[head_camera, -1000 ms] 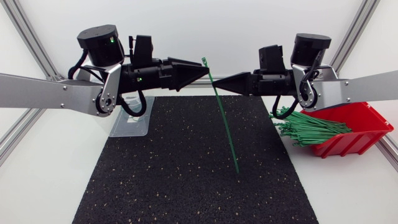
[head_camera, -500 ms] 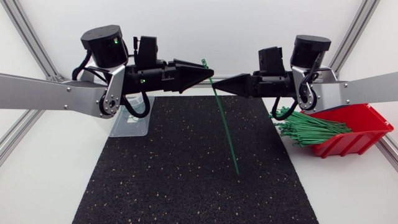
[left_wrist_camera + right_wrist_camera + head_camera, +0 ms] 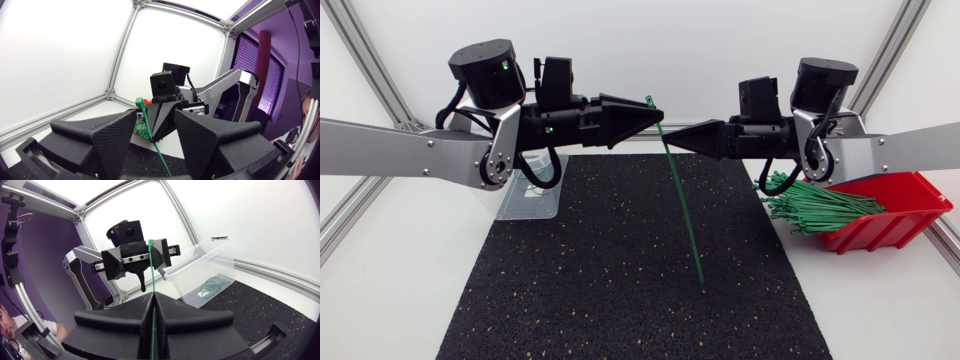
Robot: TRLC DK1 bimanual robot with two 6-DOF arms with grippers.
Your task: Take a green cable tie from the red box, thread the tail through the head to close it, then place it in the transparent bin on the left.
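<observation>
White table [image 3: 390, 290] with a black speckled mat [image 3: 620, 290] across the middle.

Head view: the left gripper [image 3: 652, 113] and right gripper [image 3: 672, 136] meet tip to tip above the far middle of the mat. A green cable tie [image 3: 680, 200] is held there, head end up beside the left gripper's tip, and the tail slants down and nearward over the mat. The right gripper's tip sits on the tie just below the head. Red box [image 3: 895, 195] stands at the mat's right edge, with a bundle of green cable ties [image 3: 815, 208] spilling over its left rim. Transparent bin [image 3: 532, 200] is at the mat's far left corner, partly behind the left arm.

Left wrist view: the left gripper's fingers [image 3: 100, 140] stand apart with a moderate gap. The cable tie [image 3: 161, 157] runs through that gap, and I can't see either finger pressing it. Its head pokes up just ahead of the fingers. The right gripper faces in from straight ahead, close to the tie.

Right wrist view: the right gripper's fingers [image 3: 190, 317] are pressed together with the cable tie [image 3: 151, 280] pinched between them, running straight up. The left gripper faces it, fingers spread, with the tie's head between them. The transparent bin [image 3: 200, 275] lies beyond on the mat with a looped green tie [image 3: 214, 285] inside.
</observation>
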